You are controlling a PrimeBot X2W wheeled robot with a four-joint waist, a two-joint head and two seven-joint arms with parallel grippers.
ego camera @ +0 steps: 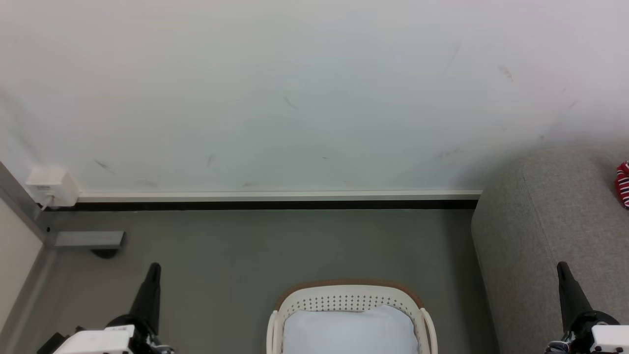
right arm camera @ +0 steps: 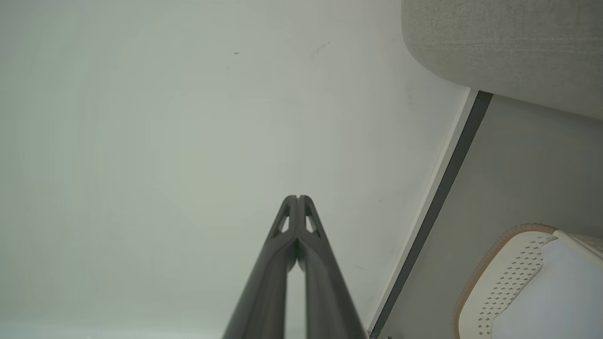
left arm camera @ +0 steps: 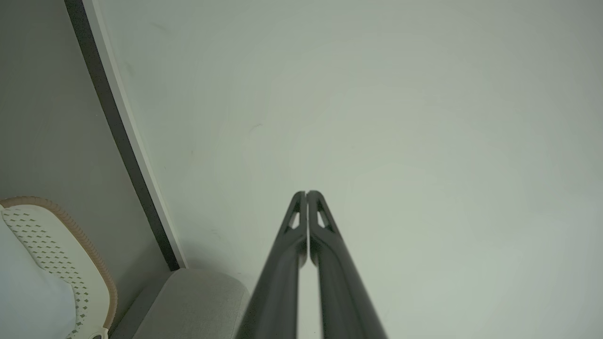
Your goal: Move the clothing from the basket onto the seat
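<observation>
The cream basket (ego camera: pixel 350 298) with a brown rim stands on the floor at the bottom middle of the head view, with a plain white cloth (ego camera: pixel 350 329) inside. A scrap of red clothing (ego camera: pixel 623 184) with white stripes lies on the grey seat (ego camera: pixel 535 236) at the far right edge. My left gripper (ego camera: pixel 154 269) is shut at lower left, left of the basket, holding nothing. Shut and empty too, my right gripper (ego camera: pixel 561 268) rises at lower right, in front of the seat. Both wrist views show the fingertips (left arm camera: pixel 306 193) (right arm camera: pixel 297 197) pressed together, pointing at the white wall.
A white wall (ego camera: pixel 295 98) with a pale skirting board and dark gap runs behind the basket. A white socket box (ego camera: pixel 51 187) and a grey metal bracket (ego camera: pixel 88 240) sit at the left, by a door frame. Grey floor (ego camera: pixel 245 255) lies between basket and wall.
</observation>
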